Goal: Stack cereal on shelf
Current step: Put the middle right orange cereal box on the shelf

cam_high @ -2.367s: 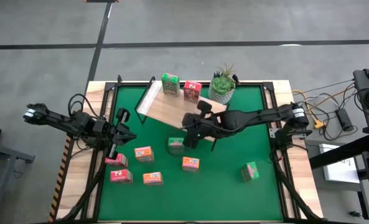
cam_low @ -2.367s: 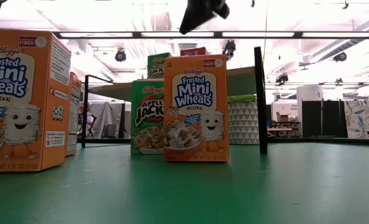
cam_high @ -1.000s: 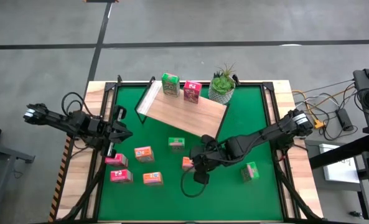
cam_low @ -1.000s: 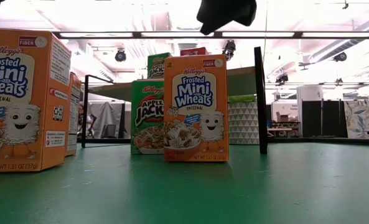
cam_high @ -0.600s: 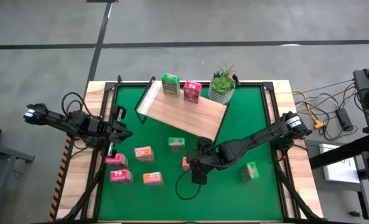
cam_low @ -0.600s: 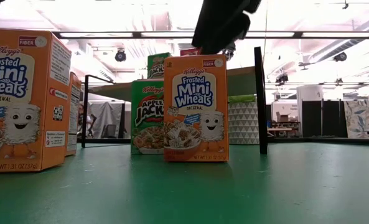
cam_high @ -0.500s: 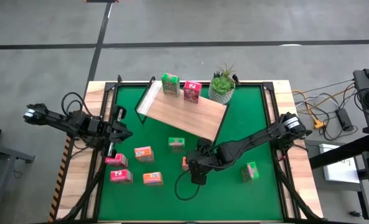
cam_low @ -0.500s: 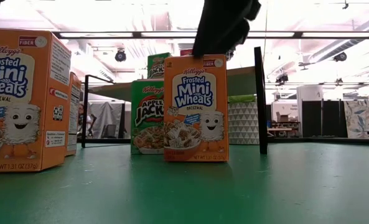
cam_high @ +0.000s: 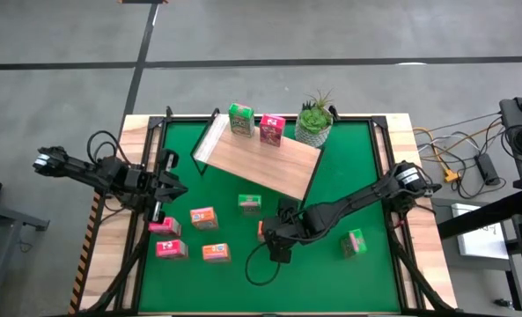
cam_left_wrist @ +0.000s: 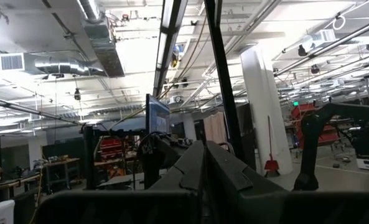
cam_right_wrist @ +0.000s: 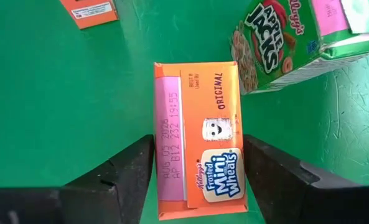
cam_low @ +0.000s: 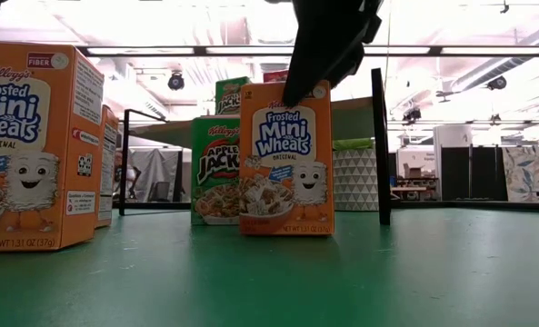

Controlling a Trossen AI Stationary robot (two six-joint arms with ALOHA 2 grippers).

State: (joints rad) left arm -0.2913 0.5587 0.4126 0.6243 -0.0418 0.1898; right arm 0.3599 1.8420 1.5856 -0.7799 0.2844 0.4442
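Two of the nine small cereal boxes, a green one (cam_high: 240, 119) and a pink-red one (cam_high: 272, 130), stood at the far edge of the large light-wood shelf board (cam_high: 261, 163), well beyond my right jaws. Seven were left on the green table (cam_high: 331, 282), so most of the job remained, I judged. My right jaws were spread wide and lowered over the upright orange Frosted Mini-Wheats box (cam_right_wrist: 196, 155), one finger just beside each side, not yet gripping it. A green Apple Jacks box (cam_right_wrist: 277, 43) stood just past it. My left jaws were pressed together, empty, well apart.
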